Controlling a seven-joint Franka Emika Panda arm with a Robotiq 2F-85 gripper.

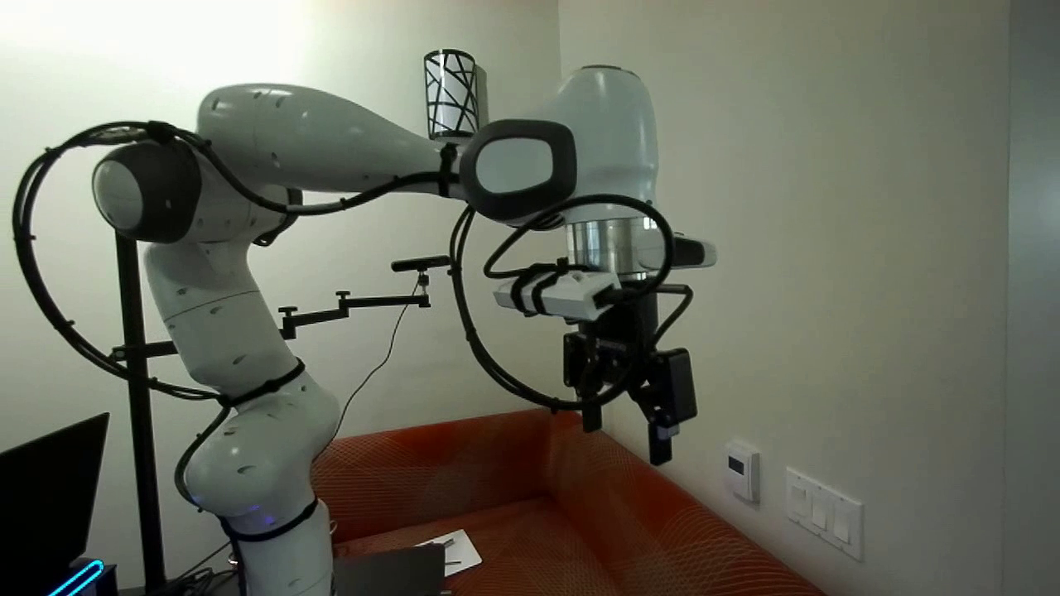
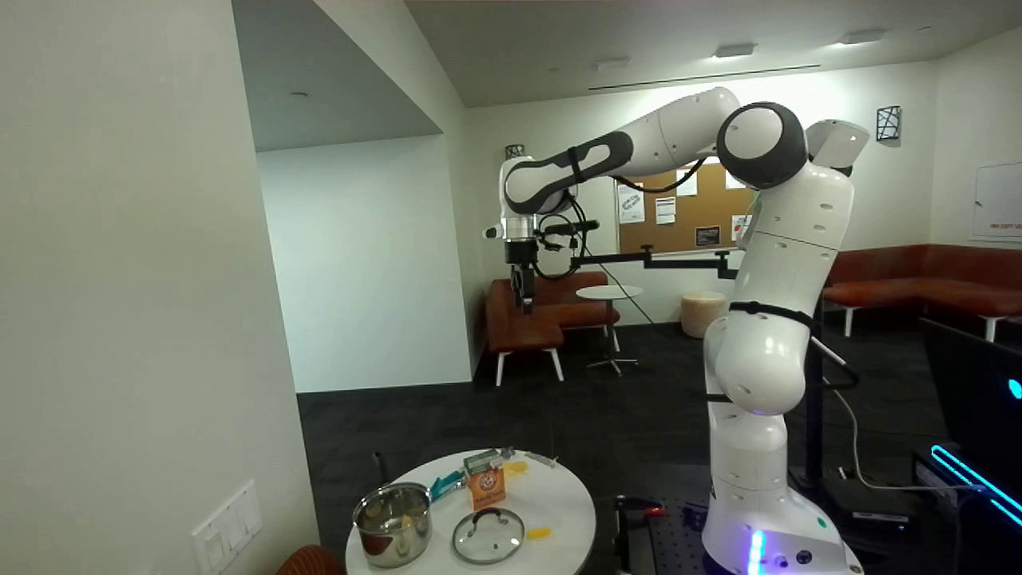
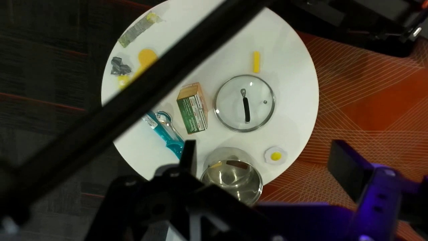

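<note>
End effector (image 1: 626, 437), two fingers (image 3: 346, 169) apart, one pot (image 2: 391, 543), one lid (image 3: 245, 103)

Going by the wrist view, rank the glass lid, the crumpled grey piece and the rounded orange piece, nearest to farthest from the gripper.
From the gripper, as that view shows it:
1. Glass lid, right of centre on the table.
2. Rounded orange piece, upper left, partly hidden by the black bar.
3. Crumpled grey piece, near the table's left edge.
</note>
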